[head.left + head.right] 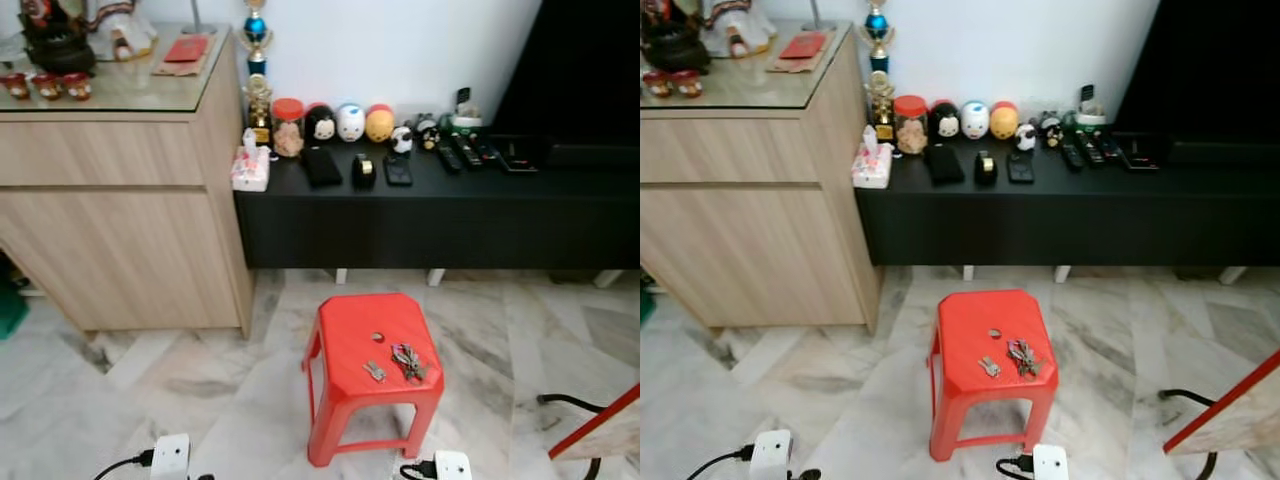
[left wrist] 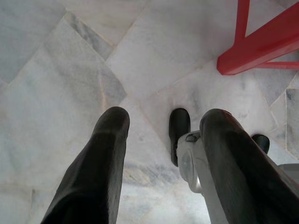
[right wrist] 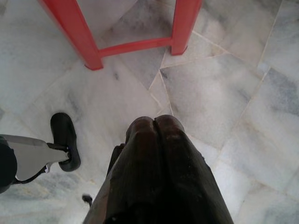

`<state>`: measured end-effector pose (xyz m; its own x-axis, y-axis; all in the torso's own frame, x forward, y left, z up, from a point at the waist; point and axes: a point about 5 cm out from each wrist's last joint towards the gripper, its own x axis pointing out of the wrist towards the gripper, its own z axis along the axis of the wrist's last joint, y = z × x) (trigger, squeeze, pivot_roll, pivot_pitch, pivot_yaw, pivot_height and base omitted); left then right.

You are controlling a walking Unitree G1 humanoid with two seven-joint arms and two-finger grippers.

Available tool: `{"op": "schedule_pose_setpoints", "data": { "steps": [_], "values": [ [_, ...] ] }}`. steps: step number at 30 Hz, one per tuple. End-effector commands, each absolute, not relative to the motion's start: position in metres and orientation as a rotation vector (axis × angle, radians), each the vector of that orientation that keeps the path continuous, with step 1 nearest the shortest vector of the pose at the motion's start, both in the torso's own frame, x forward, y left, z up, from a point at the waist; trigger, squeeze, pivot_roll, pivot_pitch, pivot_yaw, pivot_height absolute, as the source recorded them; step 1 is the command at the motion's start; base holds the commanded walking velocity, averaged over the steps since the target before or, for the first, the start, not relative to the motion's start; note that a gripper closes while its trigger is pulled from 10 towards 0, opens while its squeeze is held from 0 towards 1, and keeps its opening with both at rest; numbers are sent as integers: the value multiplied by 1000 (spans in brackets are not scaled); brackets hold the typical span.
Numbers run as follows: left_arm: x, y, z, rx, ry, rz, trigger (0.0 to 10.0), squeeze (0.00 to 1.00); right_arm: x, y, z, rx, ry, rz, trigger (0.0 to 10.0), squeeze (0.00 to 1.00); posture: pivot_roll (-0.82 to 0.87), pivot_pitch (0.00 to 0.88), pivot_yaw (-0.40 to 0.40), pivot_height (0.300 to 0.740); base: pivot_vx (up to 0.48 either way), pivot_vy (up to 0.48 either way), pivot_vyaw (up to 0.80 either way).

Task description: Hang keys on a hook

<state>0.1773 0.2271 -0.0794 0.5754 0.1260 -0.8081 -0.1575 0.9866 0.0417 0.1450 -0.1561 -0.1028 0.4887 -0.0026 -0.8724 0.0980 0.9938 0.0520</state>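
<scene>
A bunch of keys point(image 1: 408, 361) lies on top of a red plastic stool point(image 1: 340, 330) in the middle of the marble floor. Beside it are a small separate key point(image 1: 375, 371) and a small round hole in the seat. Both arms hang low. In the left wrist view my left gripper point(image 2: 164, 119) points at the floor, open, with nothing between its fingers point(image 2: 110, 140). The stool's red legs point(image 2: 254, 46) are just beyond it. In the right wrist view my right gripper point(image 3: 155, 123) is shut and empty over the floor, short of the stool's legs point(image 3: 135, 45).
A low black console point(image 1: 440, 215) with figurines, jars and remotes runs along the wall behind the stool. A wooden cabinet point(image 1: 110, 220) stands at the left. White wrist cameras point(image 1: 170, 455) with cables sit on my arms in front. A red-edged board point(image 1: 600, 425) leans at the right.
</scene>
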Motion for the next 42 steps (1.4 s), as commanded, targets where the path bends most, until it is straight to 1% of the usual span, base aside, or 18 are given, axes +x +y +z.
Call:
{"op": "schedule_pose_setpoints", "data": {
  "steps": [1,3,11,16,24,32,33,34,35,42],
  "values": [
    [176,226,-80,-37,950,153,10000,0,142,-158,-104,110,1061,-77,10000,0,39,0,-45,740,0,0,0],
    [177,225,-80,-36,950,149,10000,0,142,-158,-104,107,1062,-77,10000,0,42,0,-47,740,0,0,0],
    [176,225,-80,-39,950,149,10000,0,142,-158,-104,92,1060,-57,10000,0,46,0,-47,740,271,0,0],
    [177,225,-80,-39,948,147,10000,0,143,-158,-103,89,1054,-52,10000,0,45,0,-47,740,294,0,741],
    [179,226,-79,-35,944,145,10000,0,144,-157,-103,117,1055,-76,10000,0,48,0,-52,740,292,0,0],
    [180,226,-78,-36,936,153,10000,0,145,-157,-103,149,1047,-90,10000,0,50,0,-57,740,0,0,0],
    [181,226,-78,-36,936,153,10000,0,145,-157,-103,152,1045,-92,10000,286,49,0,-58,740,0,0,0],
    [181,226,-78,-36,935,153,10000,0,145,-157,-102,153,1044,-93,10000,937,49,0,-58,740,0,0,0],
    [181,226,-78,-36,936,154,10000,0,145,-157,-102,166,1041,-100,10000,1000,47,0,-58,740,0,0,0],
    [180,226,-78,-40,939,155,10000,0,145,-158,-102,153,1039,-94,10000,1000,47,0,-61,740,0,0,0]
  ]
}}
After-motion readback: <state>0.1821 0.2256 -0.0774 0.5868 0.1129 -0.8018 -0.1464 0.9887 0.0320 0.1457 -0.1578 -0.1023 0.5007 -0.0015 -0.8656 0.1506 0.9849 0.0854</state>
